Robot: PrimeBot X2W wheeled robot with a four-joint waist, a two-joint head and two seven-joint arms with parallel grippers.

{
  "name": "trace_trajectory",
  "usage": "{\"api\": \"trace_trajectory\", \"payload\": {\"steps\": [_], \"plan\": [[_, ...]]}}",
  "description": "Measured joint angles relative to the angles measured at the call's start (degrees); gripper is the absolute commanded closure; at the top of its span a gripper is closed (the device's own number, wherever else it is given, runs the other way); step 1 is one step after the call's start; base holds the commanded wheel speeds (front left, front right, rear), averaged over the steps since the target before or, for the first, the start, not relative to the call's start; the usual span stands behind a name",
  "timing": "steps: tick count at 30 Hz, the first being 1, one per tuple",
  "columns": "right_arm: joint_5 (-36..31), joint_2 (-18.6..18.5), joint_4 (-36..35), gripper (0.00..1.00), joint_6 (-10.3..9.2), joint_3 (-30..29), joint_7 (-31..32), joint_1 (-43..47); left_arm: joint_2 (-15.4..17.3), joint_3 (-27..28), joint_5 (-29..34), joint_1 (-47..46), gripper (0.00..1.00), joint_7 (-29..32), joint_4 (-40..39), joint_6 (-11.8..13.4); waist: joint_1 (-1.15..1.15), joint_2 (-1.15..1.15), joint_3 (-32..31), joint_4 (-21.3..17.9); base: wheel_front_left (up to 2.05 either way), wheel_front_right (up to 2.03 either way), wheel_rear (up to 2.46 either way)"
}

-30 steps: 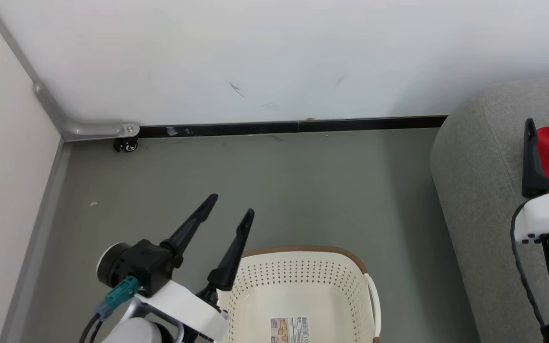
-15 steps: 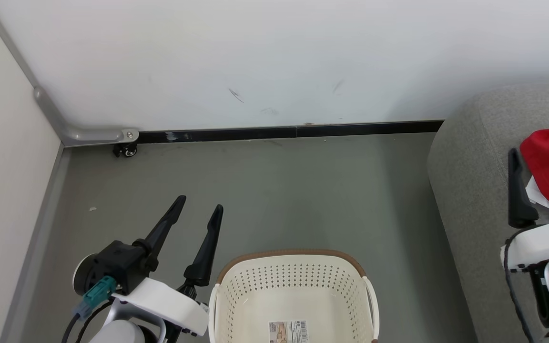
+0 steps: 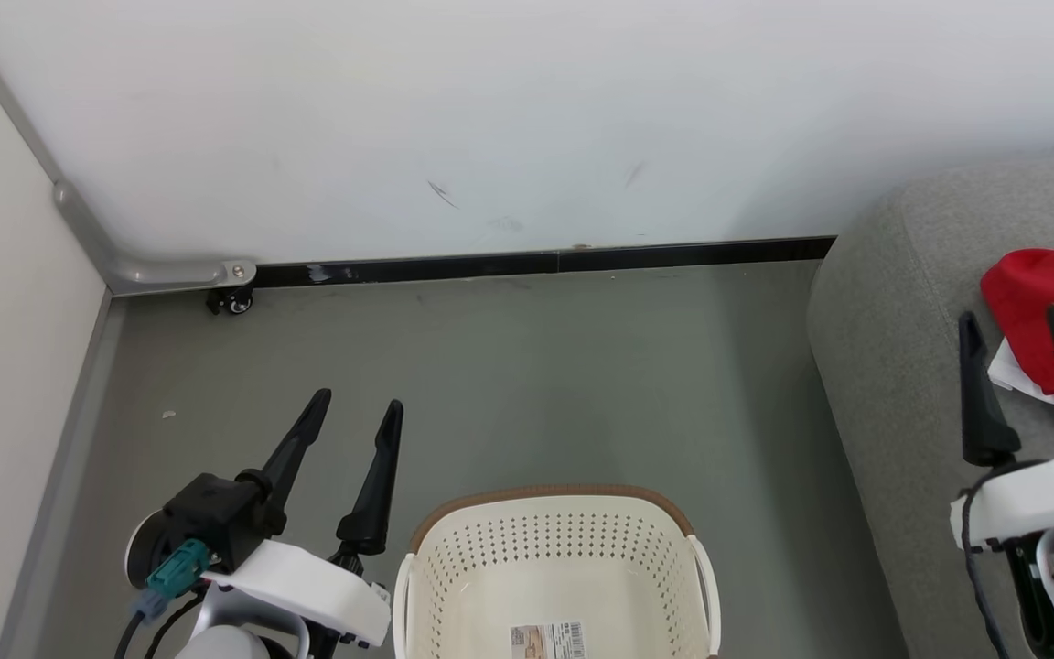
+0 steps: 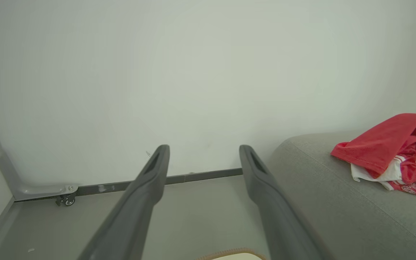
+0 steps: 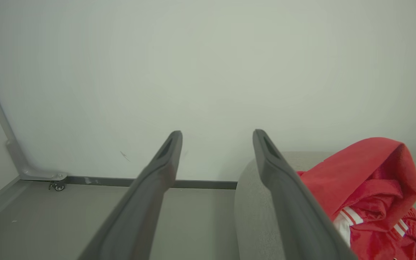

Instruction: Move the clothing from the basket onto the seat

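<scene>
1. Head view.
   - The basket (image 3: 550,495) stands on the grey floor (image 3: 536,366) at bottom centre. A printed label (image 3: 547,639) lies on its inner bottom.
   - The left gripper (image 3: 357,401) hangs just left of the basket, over the floor. Its jaws are spread with nothing between them.
   - The seat (image 3: 893,366) fills the right side and backs onto the white wall (image 3: 490,119).
   - The clothing (image 3: 1039,284) is a red heap with a white edge. It lies on the seat at the right border, well apart from the basket.
   - The right gripper (image 3: 1012,316) is over the seat, jaws spread and holding nothing. The heap lies just past its tips, and one finger overlaps the cloth here (contact cannot be told).
   - A small caster (image 3: 232,302) sits at the wall corner.

2. Left wrist view.
   - Two dark fingers (image 4: 146,195) stand apart, pointing at the wall and the black skirting strip (image 4: 200,176).
   - The clothing lies on the seat far to the right, well clear of them. White lettering shows on a low red fold.
   - A sliver of the basket's brown rim shows at the bottom edge.

3. Right wrist view.
   - The fingers stand wide, with wall and floor in the gap between them.
   - The clothing (red with white stripes) lies on the seat to the right of the right-hand finger, partly hidden behind it.
</scene>
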Motion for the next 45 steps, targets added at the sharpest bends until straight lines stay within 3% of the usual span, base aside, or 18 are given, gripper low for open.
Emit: {"api": "trace_trajectory", "payload": {"steps": [29,45], "plan": [[1.2,0.1,0.4,0.00,0.00,-0.6,-0.9,4.6,-1.0,4.5,0.3,4.1,0.00,0.0,4.1,2.0,0.00,0.00,-3.3,-0.4,0.00,0.00,0.00],[2.1,0.2,0.4,0.00,0.00,-0.5,-0.9,5.7,-1.7,6.8,1.3,5.3,0.00,0.0,4.9,4.5,0.00,0.00,-4.3,0.3,0.00,0.00,0.00]]}}
